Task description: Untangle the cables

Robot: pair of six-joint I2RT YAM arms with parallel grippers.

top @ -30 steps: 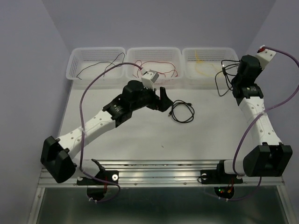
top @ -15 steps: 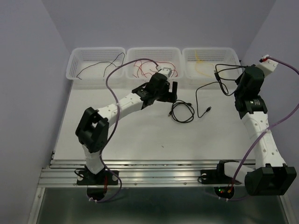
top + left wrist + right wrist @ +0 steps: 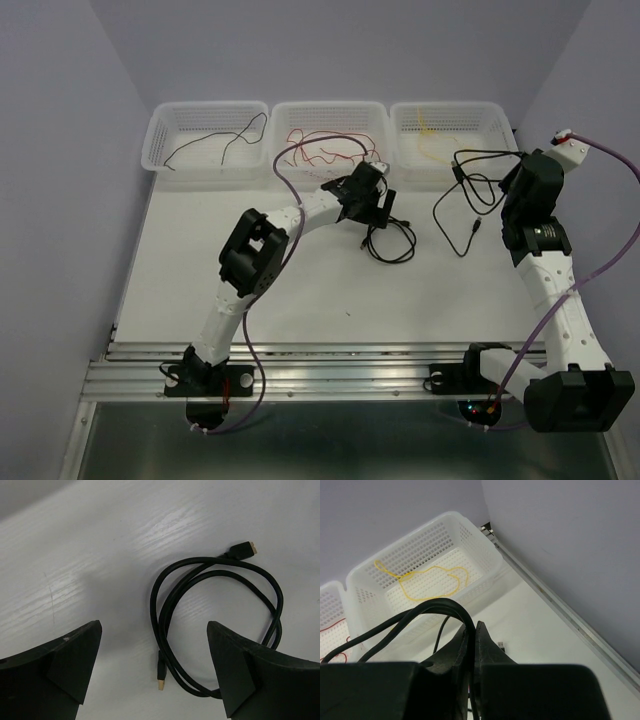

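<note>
Our left end effector (image 3: 154, 630) hangs wide open over a coiled black cable (image 3: 205, 560) on the tabletop (image 3: 100, 555). Our right end effector (image 3: 472, 642) pinches a second black cable (image 3: 435, 607), raised near the basket (image 3: 477, 542) holding the yellow cable (image 3: 402, 578).

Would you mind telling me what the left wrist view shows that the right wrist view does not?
Only the left wrist view: a coiled black cable lying on the table, with gold-tipped connectors at both ends, below the open left gripper. Only the right wrist view: the right gripper shut on a second black cable, and a yellow cable lying in a white basket beyond it. Both: the white table and a black cable, though not the same one.
</note>
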